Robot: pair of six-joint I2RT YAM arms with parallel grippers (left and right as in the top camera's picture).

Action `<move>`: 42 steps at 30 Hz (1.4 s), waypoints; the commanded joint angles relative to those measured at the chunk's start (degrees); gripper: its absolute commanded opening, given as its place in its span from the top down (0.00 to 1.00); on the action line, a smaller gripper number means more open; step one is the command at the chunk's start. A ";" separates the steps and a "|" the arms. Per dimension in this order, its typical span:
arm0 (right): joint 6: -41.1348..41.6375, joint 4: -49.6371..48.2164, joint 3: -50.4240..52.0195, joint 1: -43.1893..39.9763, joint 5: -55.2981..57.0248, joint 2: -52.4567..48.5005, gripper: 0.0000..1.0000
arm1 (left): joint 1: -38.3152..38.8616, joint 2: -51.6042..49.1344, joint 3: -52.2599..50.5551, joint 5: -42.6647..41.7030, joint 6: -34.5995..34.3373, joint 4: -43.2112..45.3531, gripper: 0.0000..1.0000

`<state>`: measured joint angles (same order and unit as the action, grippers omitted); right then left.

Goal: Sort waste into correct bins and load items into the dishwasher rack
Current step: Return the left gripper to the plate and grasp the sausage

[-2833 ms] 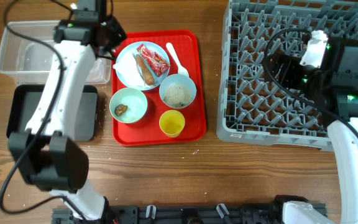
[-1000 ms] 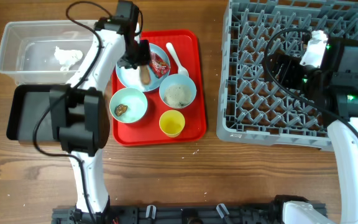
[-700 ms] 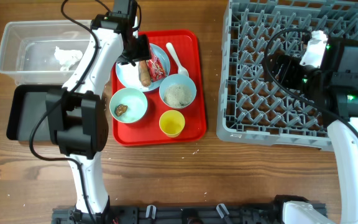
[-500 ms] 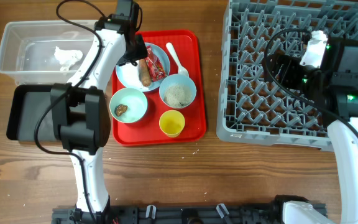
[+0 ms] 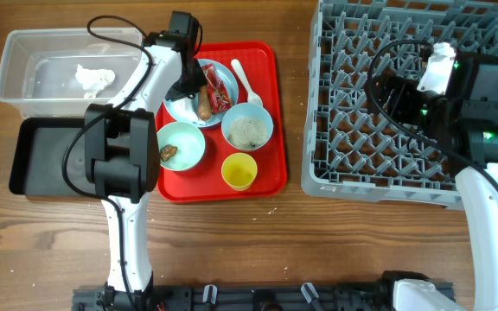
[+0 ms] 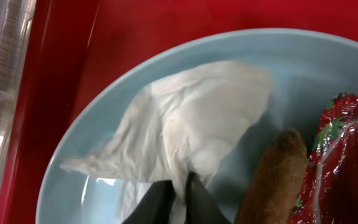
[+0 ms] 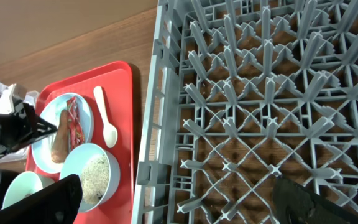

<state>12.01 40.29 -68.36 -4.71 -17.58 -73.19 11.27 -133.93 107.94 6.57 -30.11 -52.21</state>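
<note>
My left hand (image 6: 176,200) is narrow, its two dark tips nearly together with a fold of the paper (image 6: 191,124) nipped between them. From the tips the paper spreads away toward 12 o'clock in the wrist view. Its long axis runs from about 8 to 2 o'clock, with a thin tail trailing toward 8. It is white, soft and creased, lying flat on the plate (image 6: 303,68), so I judge it will lift limp.

Just beside my tips at 2 o'clock lies the sausage (image 6: 272,177), brown and blunt-ended, its tip a little apart from the paper's edge. Beyond it at 3 o'clock is the wrapper (image 6: 347,155), glossy red with a little green.

The plate sits on the red tray (image 6: 135,31). From above, the tub (image 5: 33,60) lies at 9 o'clock from the plate, with one white crumple inside. That is the way I judge this piece must go.

My right hand (image 7: 176,183) is wide, holding nothing, over the rack (image 5: 361,155) and well apart from the plate. The left is far nearer.
</note>
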 commanded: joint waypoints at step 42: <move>0.39 0.94 -0.52 0.02 -0.09 -0.55 0.00 | 2.71 4.85 -4.87 -8.37 17.70 1.07 0.37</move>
<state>11.99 41.17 -68.36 -4.71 -17.56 -73.19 14.24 -126.10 103.28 -3.07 -12.93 -51.70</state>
